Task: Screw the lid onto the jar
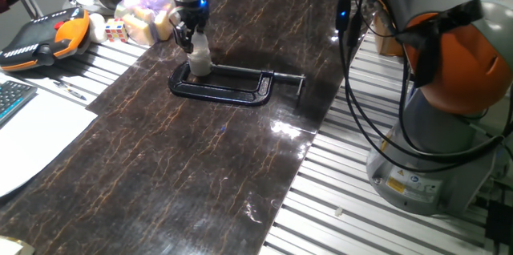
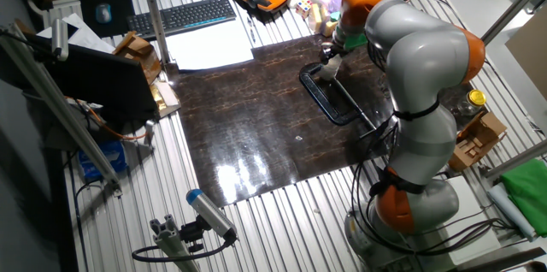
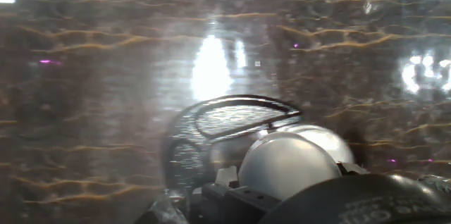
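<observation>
The gripper (image 1: pixel 192 37) hangs straight down over the small whitish jar (image 1: pixel 199 61), which stands upright in the fixed end of the black C-clamp (image 1: pixel 232 87), toward the far edge of the dark marbled mat (image 1: pixel 176 167). Its fingers reach the jar's top, where the lid (image 3: pixel 285 164) shows as a pale round cap in the hand view. I cannot tell whether the fingers are clamped on it or just off it.

To seat the thread cleanly, the cap should probably stay level and centred over the mouth, with light downward pressure while turning; a tilt would likely cross-thread it.

The glossy mat lies on a ribbed aluminium table (image 1: pixel 377 223). A keyboard (image 2: pixel 181 17), white paper (image 2: pixel 209 48) and an orange teach pendant (image 1: pixel 44 37) lie beyond the mat.
</observation>
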